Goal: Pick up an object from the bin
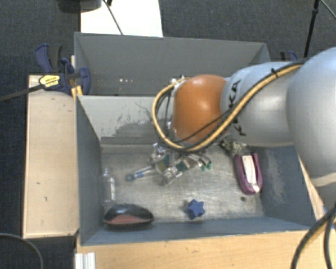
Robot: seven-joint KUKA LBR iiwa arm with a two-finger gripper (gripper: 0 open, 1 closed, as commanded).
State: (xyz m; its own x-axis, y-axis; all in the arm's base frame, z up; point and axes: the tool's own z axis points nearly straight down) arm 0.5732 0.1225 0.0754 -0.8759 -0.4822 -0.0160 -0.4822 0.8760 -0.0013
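My gripper (168, 167) is low in the middle of the bin, just under the arm's orange cover. A thin grey stick with a blue tip (139, 175) lies on the floor and runs left from the gripper; its right end is hidden among the gripper's parts, so I cannot tell whether it is held. A small blue star-shaped piece (195, 208) lies on the floor in front of the gripper.
A black and red oval thing (127, 216) lies in the front left corner, with a small clear bottle (107, 185) behind it by the left wall. A purple and white oblong thing (248, 173) lies at the right under the arm.
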